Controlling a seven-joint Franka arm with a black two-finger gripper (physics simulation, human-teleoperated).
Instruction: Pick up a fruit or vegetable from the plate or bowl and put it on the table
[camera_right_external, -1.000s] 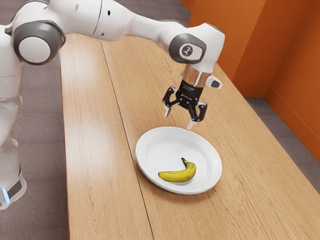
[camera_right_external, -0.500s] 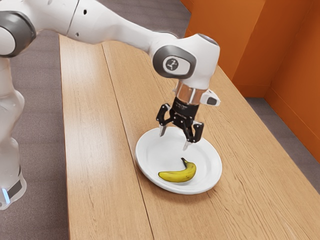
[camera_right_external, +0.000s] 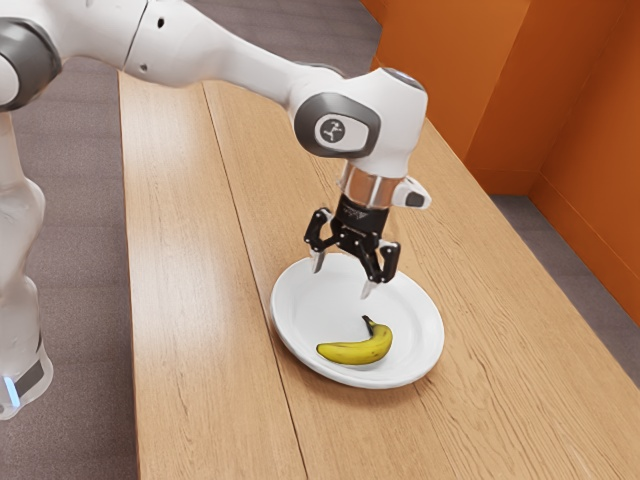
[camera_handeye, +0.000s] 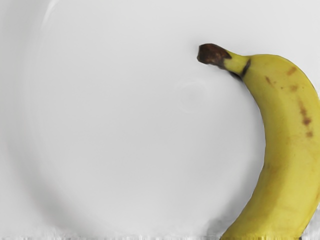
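Black two-finger gripper (camera_right_external: 343, 277) above a round white plate (camera_right_external: 303, 308), its fingers spread apart, with nothing between them. The curved yellow banana (camera_right_external: 357, 349) lies on the plate, below the gripper and apart from it. In the exterior view the fruit is seen whole, its dark stem raised at one end of the bend and its other end pointing to the exterior view's left. The wrist view adds surface detail: a blunt brown stem end (camera_handeye: 212, 54), a dark band at the neck, brown flecks (camera_handeye: 305, 119) along the peel, and a faint round mark (camera_handeye: 192, 96) on the glossy plate beside the inner curve. The plate rests on a counter of pale wooden planks (camera_right_external: 190, 300), where a dark seam (camera_right_external: 243, 240) runs lengthwise and passes beside the plate; fine grain lines mark the wood. The white-and-grey arm (camera_right_external: 225, 50) enters from the exterior view's upper left, its base bearing a blue light (camera_right_external: 12, 391). Beyond the counter are a grey, mottled floor (camera_right_external: 75, 180) and smooth orange walls (camera_right_external: 590, 120).
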